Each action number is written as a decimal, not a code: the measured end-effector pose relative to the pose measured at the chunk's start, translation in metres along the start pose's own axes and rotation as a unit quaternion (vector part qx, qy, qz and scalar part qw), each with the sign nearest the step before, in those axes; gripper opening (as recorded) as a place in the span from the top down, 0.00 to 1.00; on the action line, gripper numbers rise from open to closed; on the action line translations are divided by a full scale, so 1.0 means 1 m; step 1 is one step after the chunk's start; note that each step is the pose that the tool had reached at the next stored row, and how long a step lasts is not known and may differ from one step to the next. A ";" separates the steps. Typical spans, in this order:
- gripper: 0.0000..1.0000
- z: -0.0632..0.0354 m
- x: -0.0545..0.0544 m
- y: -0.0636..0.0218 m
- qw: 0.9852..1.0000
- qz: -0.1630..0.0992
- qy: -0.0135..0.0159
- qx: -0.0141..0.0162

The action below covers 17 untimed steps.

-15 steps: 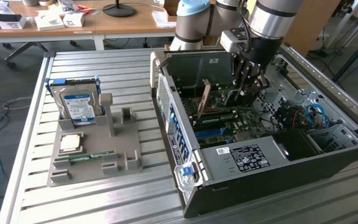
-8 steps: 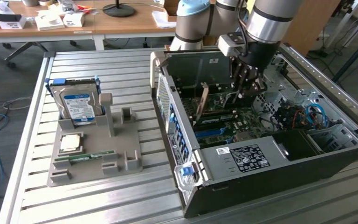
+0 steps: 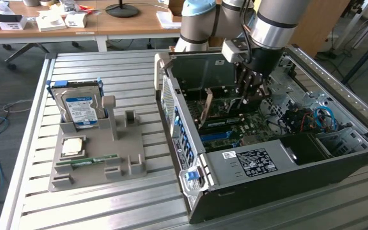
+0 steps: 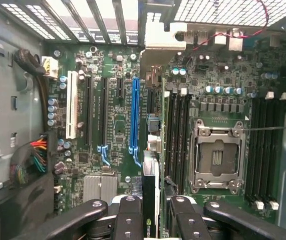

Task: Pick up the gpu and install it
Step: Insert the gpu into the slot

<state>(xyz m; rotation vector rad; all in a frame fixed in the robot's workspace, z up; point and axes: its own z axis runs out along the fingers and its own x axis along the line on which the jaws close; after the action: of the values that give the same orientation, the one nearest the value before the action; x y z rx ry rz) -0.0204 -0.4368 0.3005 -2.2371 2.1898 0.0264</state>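
**A:** How far along is the job?

**B:** The pick-up looks done. The gpu (image 4: 150,192), a thin dark circuit card with a pale metal end bracket, stands on edge inside the black open-sided computer case (image 3: 286,177), over the green motherboard (image 4: 118,150). It is well apart from the grey moulded parts tray (image 3: 94,165). In the exterior view the tray lies at nine o'clock from the case and carries the silver hard drive with a blue label (image 3: 82,108).

**A:** Is it seated, then?

**B:** I judge not. In the wrist view the card runs parallel to the long blue expansion slot (image 4: 135,117), just beside it, and seems to ride above the board. I cannot tell whether its edge touches a socket. Seating is what remains.

**A:** And the claw?

**B:** The gripper (image 3: 248,98) pinches the card, with its black fingers (image 4: 127,220) pressed on both faces.

**A:** What is the arm's pose?

**B:** In the exterior view the silver arm (image 3: 273,24) comes in from twelve o'clock. The wrist points straight down into the case.
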 end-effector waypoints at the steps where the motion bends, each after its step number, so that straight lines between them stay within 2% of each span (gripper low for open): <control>1: 0.74 0.0001 0.001 0.0002 1.000 0.000 0.000 0.000; 9: 0.74 -0.0001 0.011 0.0013 1.000 -0.001 0.000 0.000; 13: 0.74 -0.0001 0.012 0.0019 1.000 -0.001 0.000 0.000; 17: 0.74 0.0004 0.012 0.0078 1.000 -0.001 0.000 0.000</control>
<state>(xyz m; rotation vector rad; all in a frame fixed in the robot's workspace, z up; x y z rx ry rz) -0.0279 -0.4489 0.2998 -2.2392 2.1875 0.0265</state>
